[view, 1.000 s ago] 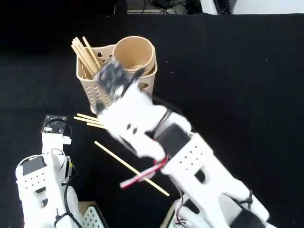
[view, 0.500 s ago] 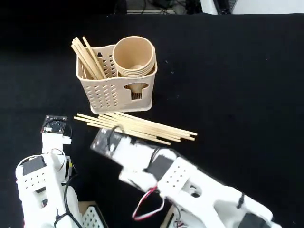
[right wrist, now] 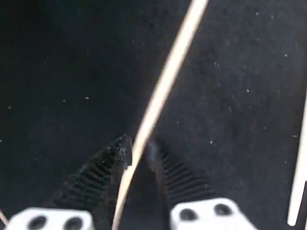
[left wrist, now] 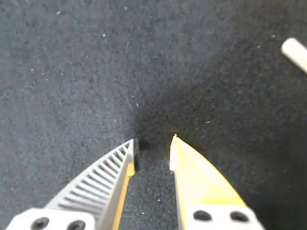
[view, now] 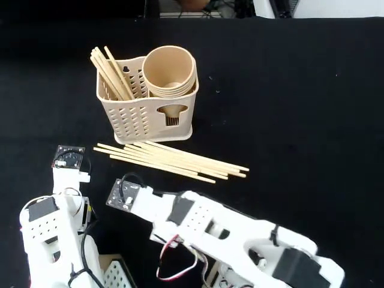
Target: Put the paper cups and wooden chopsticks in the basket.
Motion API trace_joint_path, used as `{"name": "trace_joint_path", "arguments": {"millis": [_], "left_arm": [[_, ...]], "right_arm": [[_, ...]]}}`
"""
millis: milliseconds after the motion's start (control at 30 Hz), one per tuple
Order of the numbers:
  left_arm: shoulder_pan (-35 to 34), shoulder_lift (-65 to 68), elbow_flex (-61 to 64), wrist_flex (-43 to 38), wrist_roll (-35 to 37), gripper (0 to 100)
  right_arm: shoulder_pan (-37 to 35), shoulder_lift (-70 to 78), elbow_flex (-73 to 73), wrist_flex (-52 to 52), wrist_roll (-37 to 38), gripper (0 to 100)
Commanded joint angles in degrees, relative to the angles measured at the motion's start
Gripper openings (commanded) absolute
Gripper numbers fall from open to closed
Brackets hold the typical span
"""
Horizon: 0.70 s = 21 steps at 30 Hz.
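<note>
A thin pale wooden chopstick [right wrist: 165, 76] runs straight between the tips of the right gripper [right wrist: 139, 147] and out ahead of it across the black cloth-covered table [right wrist: 57, 72]. The jaws are drawn in narrow, one on each side of the stick, and appear to pinch it at their tips. The step in hand looks like picking one chopstick up off the cloth. A second pale stick [right wrist: 298, 167] lies off to one side of this gripper, apart from it.

In the high view the right arm [view: 210, 225] lies low over the near part of the table. Its wrist end is just short of a bundle of loose wooden chopsticks [view: 174, 159]. Beyond that bundle, farther from the gripper, stands the beige perforated plastic basket [view: 141, 117]. A stack of tan paper cups [view: 170, 69] sits upright in one compartment, and several upright chopsticks [view: 111, 72] lean in the compartment beside it. The cups look finished, while the chopsticks are only partly in.

The next move calls for a clean lift off the cloth and a carry over the loose bundle. The stick then has to be tipped end-down into the compartment with the other sticks. A stick this long and thin could swivel in so small a pinch.

The left gripper [left wrist: 152, 146] hangs over bare cloth with its jaws slightly apart and nothing between them. A pale stick end [left wrist: 295, 50] lies ahead and off to one side, well apart from it.
</note>
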Motion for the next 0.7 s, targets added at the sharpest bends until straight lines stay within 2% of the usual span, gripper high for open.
{"name": "trace_joint_path", "arguments": {"millis": [0,100,300,367,433,667], "left_arm": [[1.0,-0.4,0.0,-0.7,-0.2,14],[1.0,-0.4,0.4,-0.7,-0.2,14],[1.0,-0.4,0.4,-0.7,-0.2,14],[1.0,-0.4,0.4,-0.7,-0.2,14],[1.0,-0.4,0.4,-0.7,-0.2,14],[1.0,-0.4,0.4,-0.7,-0.2,14]], "right_arm": [[0.2,2.1,-4.6,0.9,0.5,1.2],[4.6,1.4,-7.3,3.4,1.8,1.2],[14.9,-3.4,-13.6,11.1,15.3,1.2],[17.3,-3.5,-13.9,10.9,18.7,1.2],[19.3,-2.5,-13.7,8.8,19.0,2.1],[25.5,4.7,-14.0,1.2,19.3,20.9]]}}
